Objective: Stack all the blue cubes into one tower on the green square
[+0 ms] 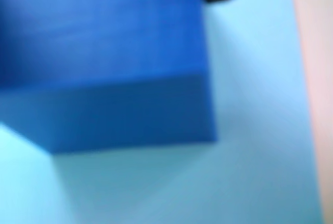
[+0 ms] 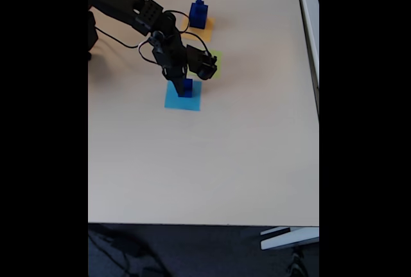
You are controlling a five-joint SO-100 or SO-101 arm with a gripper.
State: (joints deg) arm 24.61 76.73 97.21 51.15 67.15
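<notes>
Blue cube (image 1: 104,57) is blurred at close range in the wrist view, cut off at the top and left edges, sitting on the light blue square (image 1: 250,130). A dark blurred corner of the gripper shows at the top edge; finger spacing cannot be read there.

Fixed view, near to far: bare beige table (image 2: 205,161); light blue square with the blue cube standing on it; gripper (image 2: 182,83) down at that cube, its tips merging with the cube. Cannot tell whether it is clamped or apart.

The arm's body hides most of the green square (image 2: 216,65). Farther back, a two-cube stack (image 2: 198,12) stands on the orange-yellow square (image 2: 204,31).
</notes>
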